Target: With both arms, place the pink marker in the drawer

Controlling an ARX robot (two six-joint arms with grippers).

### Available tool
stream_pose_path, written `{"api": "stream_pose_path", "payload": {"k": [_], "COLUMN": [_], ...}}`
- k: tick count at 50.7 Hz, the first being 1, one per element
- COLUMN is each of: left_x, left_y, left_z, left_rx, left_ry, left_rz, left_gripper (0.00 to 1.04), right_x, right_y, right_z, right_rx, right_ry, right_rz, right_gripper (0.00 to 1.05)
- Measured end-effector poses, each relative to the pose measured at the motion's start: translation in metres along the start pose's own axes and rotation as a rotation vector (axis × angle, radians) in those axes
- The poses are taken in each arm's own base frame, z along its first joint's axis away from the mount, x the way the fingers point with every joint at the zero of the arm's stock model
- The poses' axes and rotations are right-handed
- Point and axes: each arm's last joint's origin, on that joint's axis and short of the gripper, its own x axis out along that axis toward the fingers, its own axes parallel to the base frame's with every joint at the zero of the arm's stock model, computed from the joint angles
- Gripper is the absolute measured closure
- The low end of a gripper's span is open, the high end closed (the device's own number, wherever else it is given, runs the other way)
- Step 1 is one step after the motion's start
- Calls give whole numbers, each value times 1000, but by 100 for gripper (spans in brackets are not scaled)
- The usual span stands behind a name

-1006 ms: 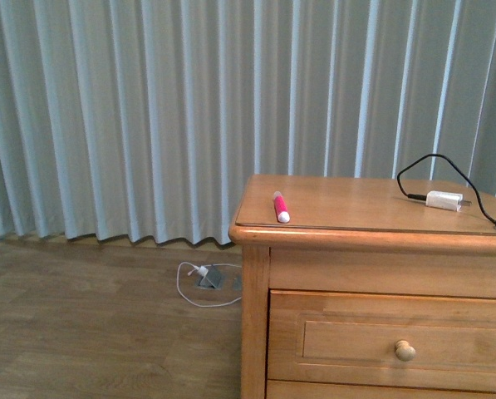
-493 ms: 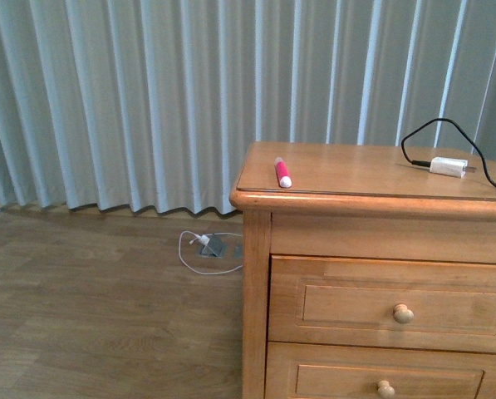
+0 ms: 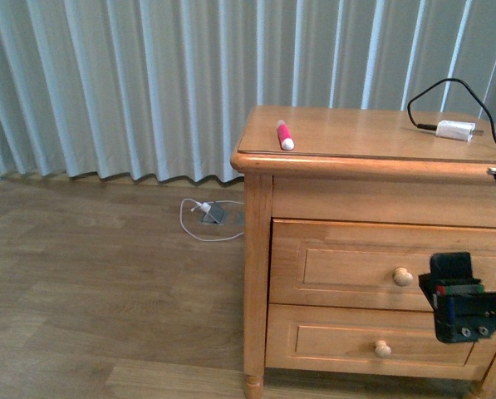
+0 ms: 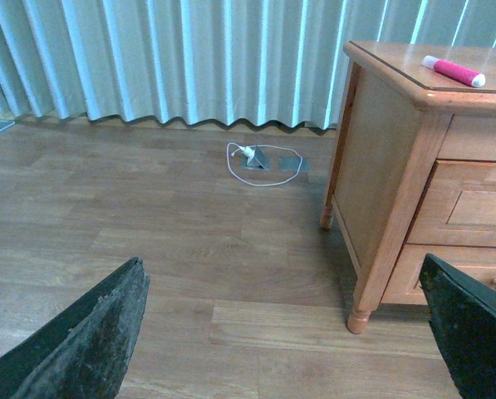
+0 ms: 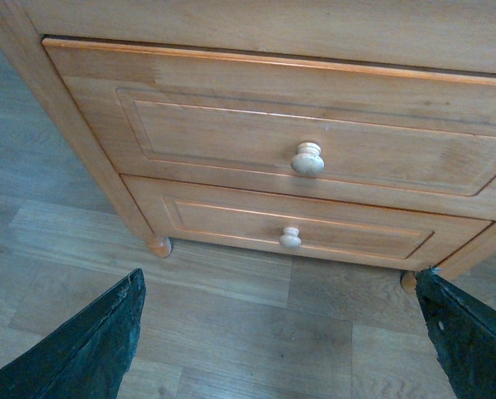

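The left end effector hangs spread wide and empty over the floor. The marker lies ahead and above it on the surface, likely its pick. The right end effector, likewise spread and empty, faces the shut drawer, with the knob just ahead, apparently to pull. Its camera misses the marker; the left's misses that knob.
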Motion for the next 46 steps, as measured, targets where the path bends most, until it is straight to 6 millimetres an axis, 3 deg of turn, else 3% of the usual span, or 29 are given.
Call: {"api": "stream_pose_path", "payload": {"k": [30, 46], "left_x": [0, 0], "left_y": [0, 0], "left_z": [0, 0], "left_rx": [0, 0], "left_ry": [0, 0], "left_rz": [0, 0], "left_gripper": [6, 6], "right_x": [119, 158], "right_y": [10, -6], "right_z": [1, -9], "right_rx": [-11, 1], "right_ry": [25, 36], "right_rz": [-73, -141], "right_gripper": [8, 8]}}
